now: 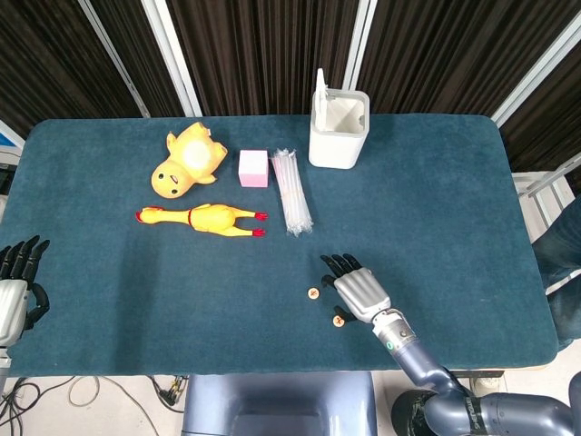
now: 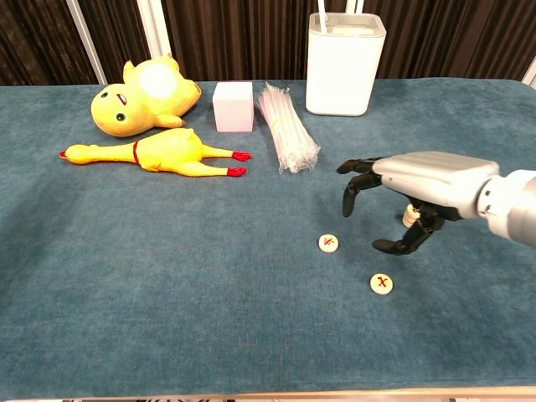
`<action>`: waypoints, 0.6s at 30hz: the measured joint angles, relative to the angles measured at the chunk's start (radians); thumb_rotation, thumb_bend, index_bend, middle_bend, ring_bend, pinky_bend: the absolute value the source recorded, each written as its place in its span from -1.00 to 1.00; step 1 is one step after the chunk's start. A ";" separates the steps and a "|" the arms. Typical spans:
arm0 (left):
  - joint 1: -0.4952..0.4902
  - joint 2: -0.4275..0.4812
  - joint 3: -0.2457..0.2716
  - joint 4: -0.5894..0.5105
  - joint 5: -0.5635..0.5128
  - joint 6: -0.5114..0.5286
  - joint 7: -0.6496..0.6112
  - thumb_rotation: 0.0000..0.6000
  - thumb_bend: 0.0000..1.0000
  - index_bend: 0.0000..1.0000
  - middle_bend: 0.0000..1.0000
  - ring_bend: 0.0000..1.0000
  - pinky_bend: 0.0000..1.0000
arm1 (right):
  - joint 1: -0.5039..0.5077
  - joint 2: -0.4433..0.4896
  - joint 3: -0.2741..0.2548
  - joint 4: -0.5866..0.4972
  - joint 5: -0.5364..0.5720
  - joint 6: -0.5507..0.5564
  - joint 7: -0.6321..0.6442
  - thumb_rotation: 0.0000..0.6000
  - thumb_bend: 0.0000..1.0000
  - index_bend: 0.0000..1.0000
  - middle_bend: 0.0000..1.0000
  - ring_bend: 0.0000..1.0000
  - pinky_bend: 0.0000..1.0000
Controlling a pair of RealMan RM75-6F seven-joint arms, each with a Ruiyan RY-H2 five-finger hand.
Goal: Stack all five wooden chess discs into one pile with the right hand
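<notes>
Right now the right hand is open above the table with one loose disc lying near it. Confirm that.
Not quite: two loose discs lie flat near the right hand, not one. The chest view shows both plainly; the hand is open, holding nothing.
</notes>
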 measured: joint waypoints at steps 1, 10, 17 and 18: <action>0.000 0.000 0.000 0.000 0.000 0.000 0.000 1.00 0.65 -0.85 -1.00 -1.00 -0.91 | 0.005 -0.006 0.003 0.004 0.008 -0.004 -0.007 1.00 -0.17 -0.30 -1.00 -1.00 -0.83; -0.002 0.002 0.000 0.002 0.000 -0.006 -0.009 1.00 0.65 -0.85 -1.00 -1.00 -0.95 | 0.056 -0.071 0.037 0.057 0.100 -0.044 -0.048 1.00 -0.17 -0.30 -1.00 -1.00 -0.83; -0.003 0.004 0.001 0.004 0.001 -0.008 -0.015 1.00 0.65 -0.85 -1.00 -1.00 -0.95 | 0.085 -0.123 0.050 0.097 0.148 -0.052 -0.071 1.00 -0.17 -0.30 -1.00 -1.00 -0.83; -0.004 0.003 0.000 0.004 0.001 -0.008 -0.015 1.00 0.65 -0.85 -1.00 -1.00 -0.95 | 0.090 -0.132 0.052 0.105 0.155 -0.055 -0.074 1.00 -0.17 -0.30 -1.00 -1.00 -0.83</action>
